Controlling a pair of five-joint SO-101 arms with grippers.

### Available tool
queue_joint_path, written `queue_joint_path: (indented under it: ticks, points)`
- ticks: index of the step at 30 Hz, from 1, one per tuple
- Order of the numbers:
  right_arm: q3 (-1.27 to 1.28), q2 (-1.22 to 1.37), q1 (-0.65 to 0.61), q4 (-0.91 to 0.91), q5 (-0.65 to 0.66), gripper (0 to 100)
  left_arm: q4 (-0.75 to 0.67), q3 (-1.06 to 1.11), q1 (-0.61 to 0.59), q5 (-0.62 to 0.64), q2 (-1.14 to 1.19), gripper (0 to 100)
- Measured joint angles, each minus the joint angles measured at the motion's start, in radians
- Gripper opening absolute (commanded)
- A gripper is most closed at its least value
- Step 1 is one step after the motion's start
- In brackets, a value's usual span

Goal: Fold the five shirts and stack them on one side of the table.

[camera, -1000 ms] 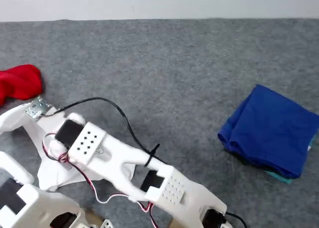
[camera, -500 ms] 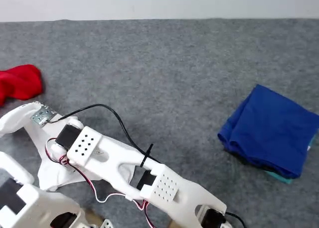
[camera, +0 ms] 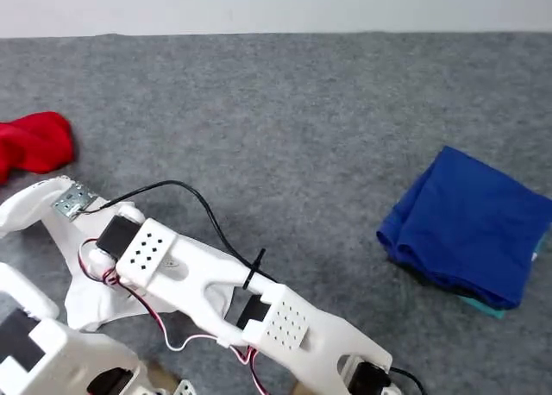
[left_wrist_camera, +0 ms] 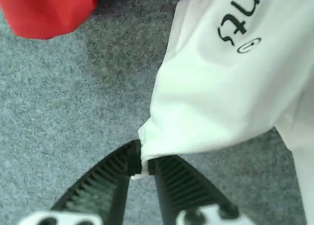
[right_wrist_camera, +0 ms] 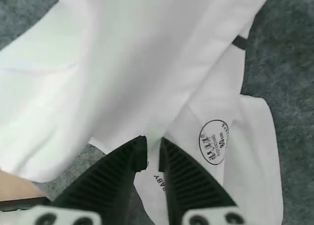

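Two grippers are clamped on one white shirt (camera: 90, 304). On the left gripper (left_wrist_camera: 142, 161) the fingers are closed on a corner of the cloth; grey table (left_wrist_camera: 59, 112) is seen underneath, red shirt (left_wrist_camera: 44, 9) nearby. On the right gripper (right_wrist_camera: 152, 149) the fingers are pinched almost together on an edge of the same shirt, near its round label (right_wrist_camera: 214, 141). High view: white shirt is located at 8 o'clock, partly covered by the arms (camera: 216, 283). Red shirt is bunched at 9 o'clock. Blue shirt (camera: 470, 227) is folded at 4 o'clock, stacked on a teal shirt (camera: 487, 306), well apart from the rest.
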Motion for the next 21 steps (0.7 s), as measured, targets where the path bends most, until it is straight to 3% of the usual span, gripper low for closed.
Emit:
queue_joint_path:
  ticks: [7,14,21]
  points:
    - [0.000,0.000,0.052,0.011,0.052,1.4,0.000,0.000,0.000,0.000,-0.028,0]
    - [-0.020,0.002,0.035,0.048,0.029,25.1,0.000,0.000,0.000,-0.002,-0.028,0]
    - [-0.092,0.000,-0.052,0.083,-0.031,26.2,0.000,0.000,-0.035,-0.002,-0.028,1]
